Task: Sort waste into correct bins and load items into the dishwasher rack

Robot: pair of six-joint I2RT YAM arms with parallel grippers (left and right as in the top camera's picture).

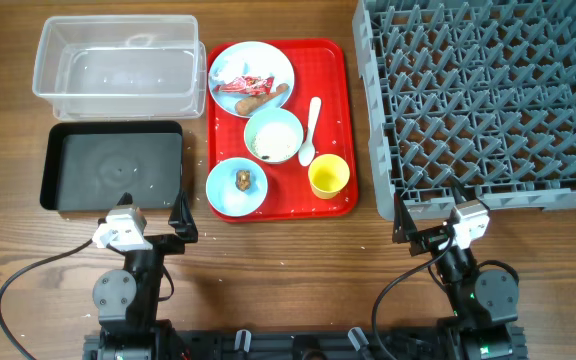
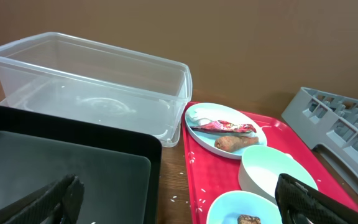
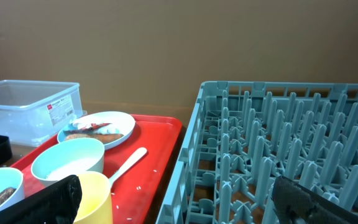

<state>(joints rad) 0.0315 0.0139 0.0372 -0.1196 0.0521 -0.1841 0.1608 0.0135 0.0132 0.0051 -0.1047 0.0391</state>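
Both of my grippers were spread wide and empty. My left gripper (image 1: pixel 151 208) sat just before the black tub (image 1: pixel 53 170), and my right gripper (image 1: pixel 430 212) sat by the near edge of the dishwasher rack (image 1: pixel 365 100). Everything to be handled lay on the red tray (image 1: pixel 340 100) between them. On the plate (image 1: pixel 271 58) at the far end lay the red wrapper (image 1: pixel 243 82), a crumpled tissue (image 1: pixel 230 68) and the carrot-like stick (image 1: pixel 265 99). I judged the wrapper and tissue limp and very light, best pinched from above at a raised fold. The stick looked firm but perhaps greasy, so I meant to take it across its middle. The rice bowl (image 1: pixel 252 128) and the nearer bowl (image 1: pixel 218 180), which held a brown lump (image 1: pixel 242 180), looked smooth and stiff. I reckoned a rim pinch with one finger inside would serve, kept level so nothing spilled. The yellow cup (image 1: pixel 328 176) stood upright, and its rim seemed the sure hold. The white spoon (image 1: pixel 311 130) lay flat beside the rice bowl, thin and slippery, probably the hardest; I would have taken its handle crosswise. The clear tub (image 1: pixel 43 60) stood beyond the black one.
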